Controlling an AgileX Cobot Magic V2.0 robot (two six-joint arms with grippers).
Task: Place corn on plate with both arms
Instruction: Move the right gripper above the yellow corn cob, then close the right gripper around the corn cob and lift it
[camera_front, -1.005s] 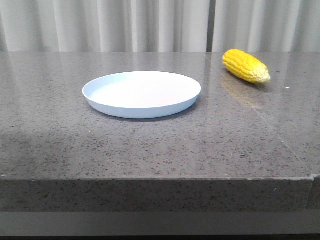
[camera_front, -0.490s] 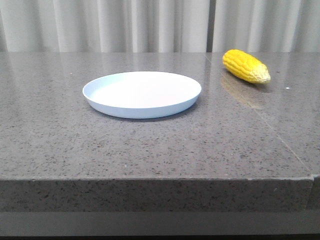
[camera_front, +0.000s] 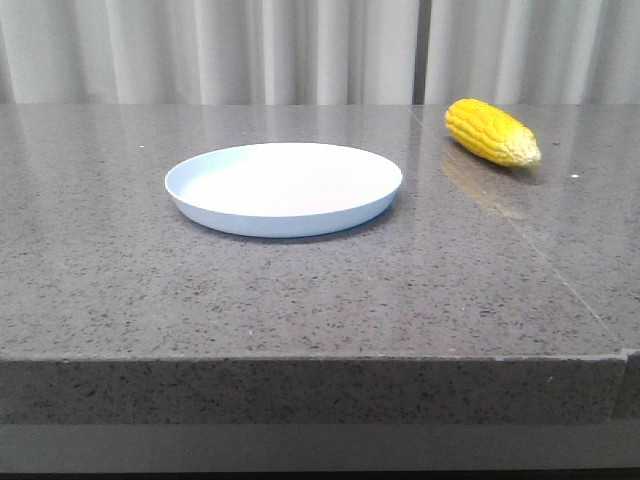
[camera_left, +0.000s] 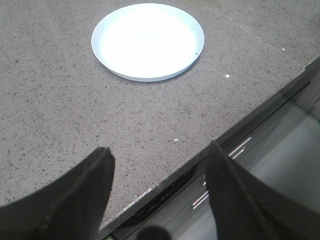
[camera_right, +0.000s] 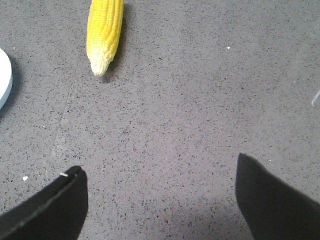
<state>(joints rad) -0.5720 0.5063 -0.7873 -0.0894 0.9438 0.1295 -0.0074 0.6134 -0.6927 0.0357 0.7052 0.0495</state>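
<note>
The yellow corn (camera_front: 492, 132) lies on the grey stone table at the back right, its pale tip toward the front right. It also shows in the right wrist view (camera_right: 104, 32). The pale blue-white plate (camera_front: 250, 220) sits empty near the table's middle, to the left of the corn; it shows in the left wrist view (camera_left: 107, 62) too. My left gripper (camera_left: 160, 152) is open and empty above the table's front edge, well short of the plate. My right gripper (camera_right: 159, 167) is open and empty over bare table, short of the corn. Neither gripper shows in the front view.
The table's front edge (camera_front: 320, 358) runs across the front view. A seam (camera_front: 520, 235) crosses the tabletop at the right. Drawer fronts with metal handles (camera_left: 240, 147) lie below the edge. White curtains (camera_front: 300, 50) hang behind. A plate rim sliver (camera_right: 4, 77) shows left of the corn.
</note>
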